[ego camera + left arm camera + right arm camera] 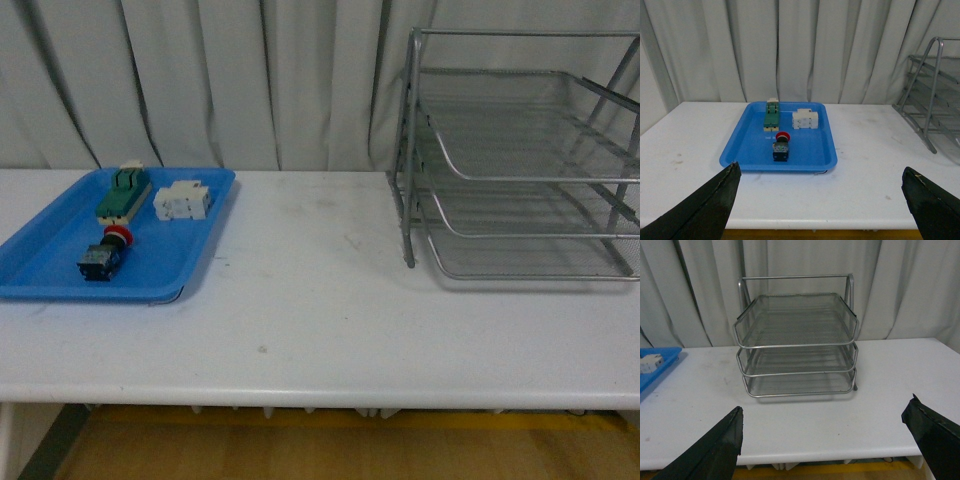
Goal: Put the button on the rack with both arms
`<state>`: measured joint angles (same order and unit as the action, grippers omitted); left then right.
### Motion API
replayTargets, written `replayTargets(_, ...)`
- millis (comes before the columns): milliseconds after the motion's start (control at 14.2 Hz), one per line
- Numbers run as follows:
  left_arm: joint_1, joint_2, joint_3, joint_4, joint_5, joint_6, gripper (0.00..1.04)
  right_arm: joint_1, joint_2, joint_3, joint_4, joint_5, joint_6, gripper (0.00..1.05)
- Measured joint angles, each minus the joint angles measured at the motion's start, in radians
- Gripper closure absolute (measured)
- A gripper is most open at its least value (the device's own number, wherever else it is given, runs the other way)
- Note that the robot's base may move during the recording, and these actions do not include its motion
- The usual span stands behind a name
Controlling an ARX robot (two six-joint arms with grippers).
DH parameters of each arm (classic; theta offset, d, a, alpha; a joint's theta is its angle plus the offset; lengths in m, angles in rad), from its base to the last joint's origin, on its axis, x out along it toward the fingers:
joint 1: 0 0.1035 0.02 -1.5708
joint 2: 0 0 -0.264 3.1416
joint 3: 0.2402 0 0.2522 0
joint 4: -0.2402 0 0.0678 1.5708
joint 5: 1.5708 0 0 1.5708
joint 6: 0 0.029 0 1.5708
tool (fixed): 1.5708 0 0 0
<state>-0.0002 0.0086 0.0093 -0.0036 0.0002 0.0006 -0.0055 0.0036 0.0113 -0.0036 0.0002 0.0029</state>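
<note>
The button (pixel 104 253) lies on its side in the blue tray (pixel 40 275) at the table's left, red cap toward the back, black body with blue-green parts toward the front. It also shows in the left wrist view (pixel 781 146). The silver three-tier wire-mesh rack (pixel 520 160) stands at the right; all its tiers look empty in the right wrist view (pixel 797 340). My left gripper (pixel 820 172) is open and empty, back from the table's front edge, facing the tray. My right gripper (pixel 824 412) is open and empty, facing the rack. Neither arm shows in the front view.
In the blue tray (pixel 747 150) a green-and-cream terminal block (pixel 124 190) and a white block component (pixel 182 201) lie behind the button. A white table (pixel 320 320) carries everything. Grey curtains hang behind. The table's front edge (pixel 320 395) runs across the front view.
</note>
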Motion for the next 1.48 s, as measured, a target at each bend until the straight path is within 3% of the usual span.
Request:
replayTargets(564, 0.0, 0.0, 0.0, 0.0, 0.0, 0.0, 0.07, 0.0, 0.0, 0.0, 0.0, 0.0, 0.0, 0.06)
replayTargets(634, 0.0, 0.0, 0.0, 0.0, 0.0, 0.0, 0.07, -0.018, 0.032, 0.031, -0.103, -0.057, 0.05, 0.06)
replayTargets(705, 0.0, 0.0, 0.0, 0.0, 0.002, 0.0, 0.07, -0.068, 0.24, 0.066, -0.032, -0.164, 0.184, 0.06)
replayTargets(846, 0.0, 0.0, 0.0, 0.0, 0.0, 0.0, 0.07, -0.094, 0.656, 0.088, 0.36, -0.258, 0.51, 0.06)
replayTargets(987, 0.0, 0.0, 0.0, 0.0, 0.0, 0.0, 0.07, -0.1, 1.103, 0.163, 0.775, -0.247, 0.776, 0.06)
replayTargets(1128, 0.0, 0.0, 0.0, 0.0, 0.0, 0.0, 0.07, -0.093, 1.468, 0.278, 1.071, -0.212, 0.944, 0.06)
replayTargets(1268, 0.0, 0.0, 0.0, 0.0, 0.0, 0.0, 0.07, -0.066, 1.746, 0.41, 1.125, -0.206, 1.065, 0.06)
replayTargets(1480, 0.0, 0.0, 0.0, 0.0, 0.0, 0.0, 0.07, -0.026, 2.044, 0.732, 0.992, -0.176, 1.189, 0.06)
